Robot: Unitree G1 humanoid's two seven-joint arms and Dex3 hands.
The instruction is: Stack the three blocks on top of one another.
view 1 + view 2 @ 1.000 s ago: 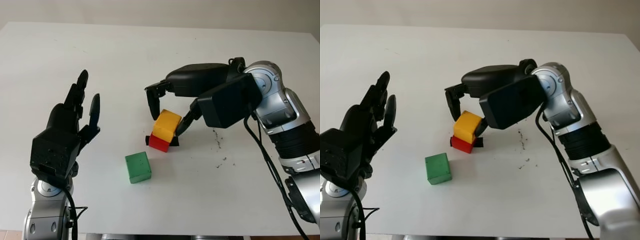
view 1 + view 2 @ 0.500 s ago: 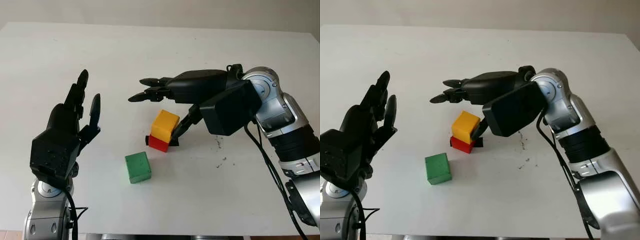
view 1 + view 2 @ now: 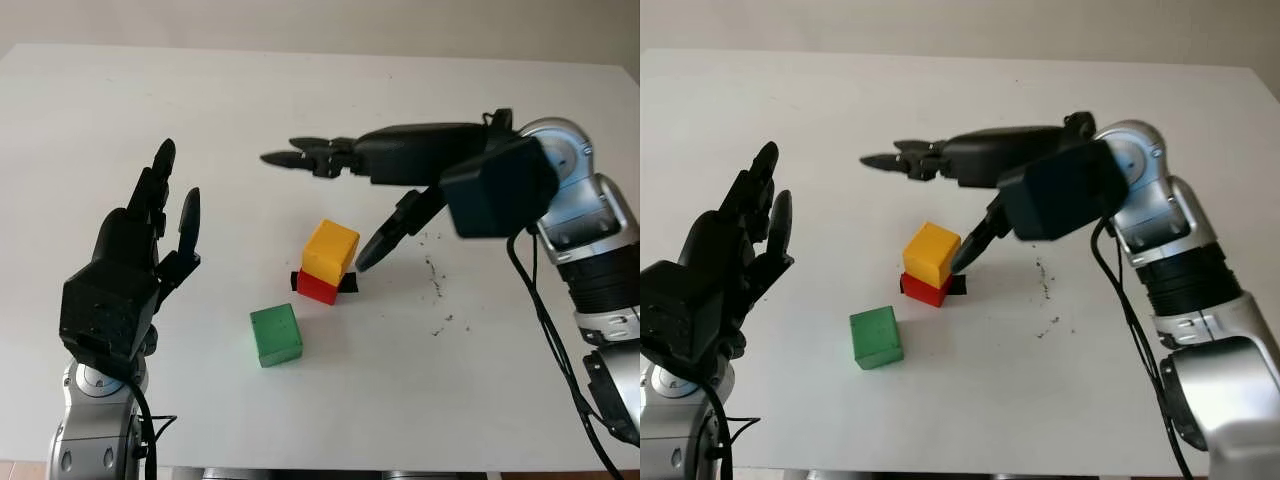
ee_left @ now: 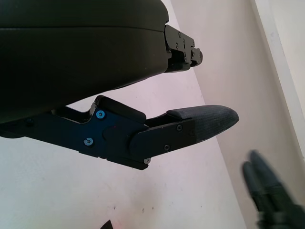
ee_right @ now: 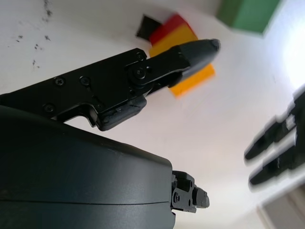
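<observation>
Sitting on the red block [image 3: 318, 288], the yellow block [image 3: 331, 249] is seen near the middle of the frame on the white surface [image 3: 300, 90], turned a little against the block under it. A small black patch [image 3: 348, 285] is seen on the surface beside the red block. The green block [image 3: 276, 335] is placed alone, lower left of this pair and apart from it. The right hand [image 3: 345, 190] is held above and to the right of the pair, open, with nothing grasped; two fingers [image 3: 300, 157] are stretched toward the left of the frame, and the thumb is pointed down near the yellow block, without touching it. The left hand [image 3: 130, 265] is raised at the left of the frame, open and holding nothing.
</observation>
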